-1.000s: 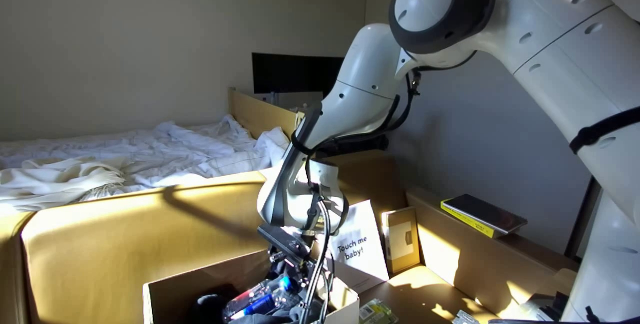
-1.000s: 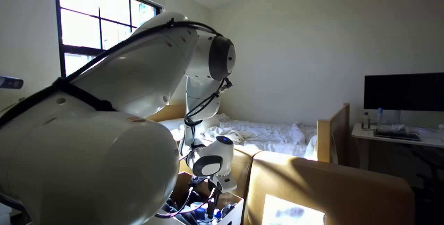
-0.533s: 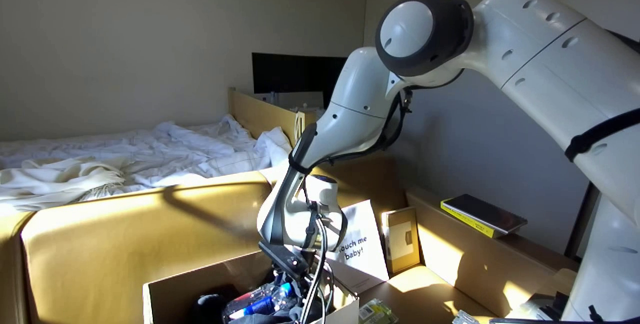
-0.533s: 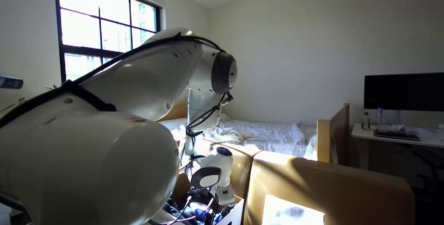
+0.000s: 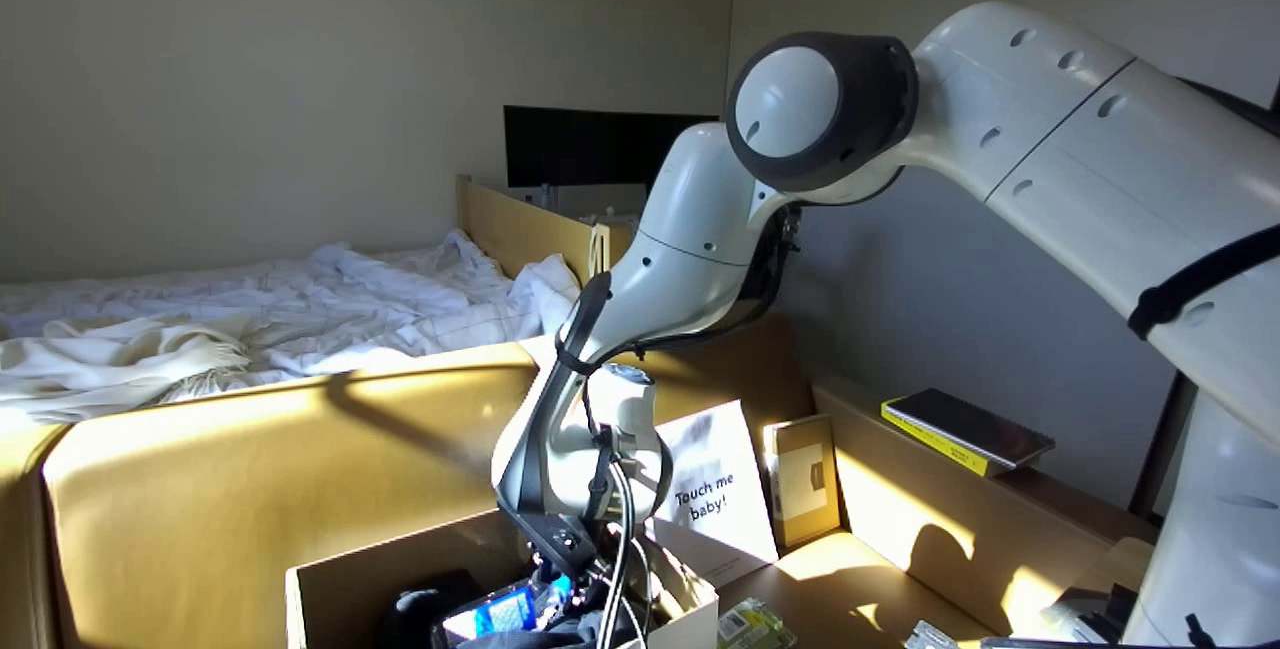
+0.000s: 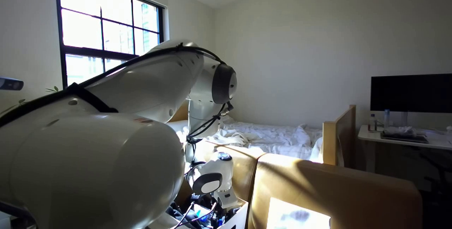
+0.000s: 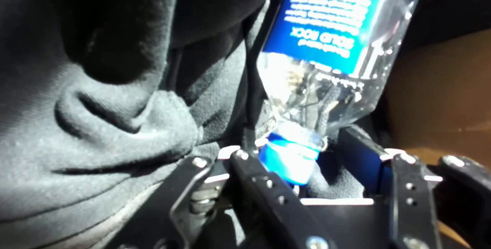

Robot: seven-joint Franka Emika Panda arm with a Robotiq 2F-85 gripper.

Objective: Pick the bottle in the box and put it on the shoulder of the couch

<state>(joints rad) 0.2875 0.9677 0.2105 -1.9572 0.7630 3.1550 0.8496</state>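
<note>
- Pincer of mine [image 7: 301, 137]: fingers [image 7: 362, 157] spread, with a blue cap [image 7: 289, 160] between them; at three o'clock of it a gap shows, at nine o'clock I cannot tell whether I touch it.
- Bottle [image 7: 322, 91] to which that cap belongs: clear plastic, lying inside the box [image 5: 350, 584], its body running off towards one o'clock in my wrist view, the blue label [image 7: 326, 15] facing me.
- Dark cloth [image 7: 115, 137], bunched in folds, at nine o'clock of the bottle.
- Brown cardboard wall of the box, at three o'clock in the wrist view.
- White card [image 5: 705, 489], reading "Touch me baby!", at two o'clock of the box in an exterior view, and a framed picture [image 5: 803, 479] just beside it at three o'clock.
- Couch [image 5: 250, 469], mustard-yellow: its back rises at ten o'clock of the box, and its arm [image 5: 885, 514] runs between two and three o'clock, with books [image 5: 965, 429] on top, dark above yellow.
- Bed [image 5: 520, 219] beyond the couch, its rumpled white sheets [image 5: 330, 294] at eleven o'clock of the box.
- Black monitor [image 5: 590, 149] at twelve o'clock, farther off; in an exterior view it stands on a white bench [image 6: 370, 136].
</note>
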